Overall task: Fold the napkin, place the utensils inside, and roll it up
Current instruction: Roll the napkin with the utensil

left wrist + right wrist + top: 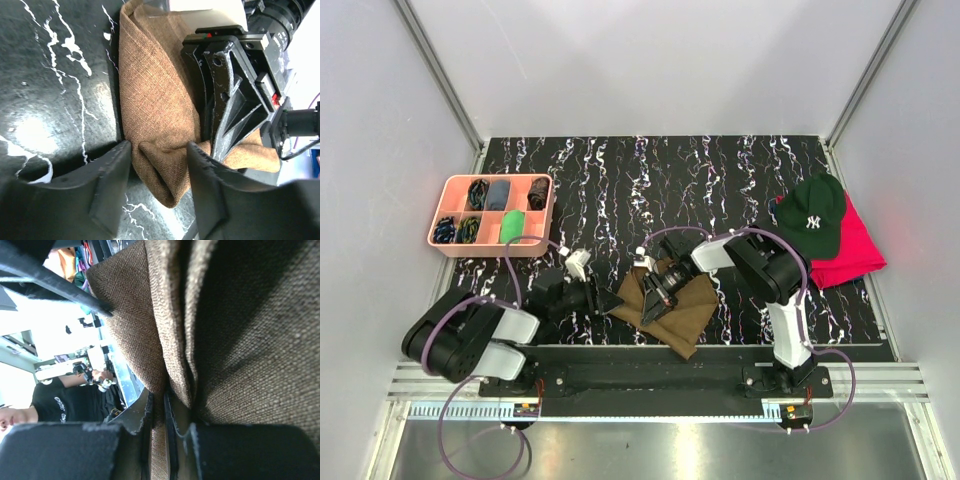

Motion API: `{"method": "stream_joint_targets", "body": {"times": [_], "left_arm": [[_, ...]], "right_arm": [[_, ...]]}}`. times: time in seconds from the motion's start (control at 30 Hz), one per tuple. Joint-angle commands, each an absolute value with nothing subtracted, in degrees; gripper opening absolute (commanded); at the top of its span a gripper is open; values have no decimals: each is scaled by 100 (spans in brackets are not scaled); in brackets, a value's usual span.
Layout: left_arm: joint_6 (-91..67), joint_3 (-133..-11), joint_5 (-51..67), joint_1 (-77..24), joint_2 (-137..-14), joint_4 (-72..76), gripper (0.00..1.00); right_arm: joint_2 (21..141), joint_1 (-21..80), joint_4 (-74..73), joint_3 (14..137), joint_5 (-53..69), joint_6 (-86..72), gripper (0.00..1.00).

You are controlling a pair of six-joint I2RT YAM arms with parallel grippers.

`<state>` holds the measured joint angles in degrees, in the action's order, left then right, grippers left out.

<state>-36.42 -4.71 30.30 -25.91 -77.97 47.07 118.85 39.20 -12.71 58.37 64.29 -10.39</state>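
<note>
Black table [720, 180] holds the napkin [155, 100], pinched tight by the right gripper [159, 410] so the half-open left gripper [160, 150] can grab the fold between its jaws.

The one mark that reads clearly is the white interlocked "NY" stitched on the front of the dark green cap [812, 218], at the right end of the tabletop [720, 180]. In the right wrist view, a black T-shirt [75, 405] worn by a person in the background carries white lettering, too small and blurred to read. The pale graduated strip [620, 408] along the near edge bears marks too fine to make out.
</note>
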Motion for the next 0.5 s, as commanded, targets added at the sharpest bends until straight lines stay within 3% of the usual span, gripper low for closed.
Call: {"method": "stream_joint_targets", "body": {"times": [0.0, 0.1, 0.2, 0.33, 0.43, 0.47], "left_arm": [[-3841, -369, 3419, -2575, -8173, 5791, 47], [-3902, -299, 3410, -2575, -8227, 5880, 40], [-3885, -334, 3366, -2575, -8288, 5775, 26], [-3867, -439, 3384, -2584, -8437, 5652, 13], [-3806, -527, 3375, -2584, -8429, 5336, 2], [-3780, -562, 3358, -2584, -8394, 5239, 1]], "right_arm": [[12128, 3771, -1230, 5924, 6047, -940, 11], [12181, 3727, -1213, 5941, 6047, -949, 11], [12182, 3709, -1204, 5950, 6012, -975, 11], [12077, 3700, -1213, 5941, 5924, -1002, 13], [11892, 3683, -1230, 5924, 5740, -1090, 18], [11813, 3691, -1230, 5924, 5696, -1168, 24]]}}
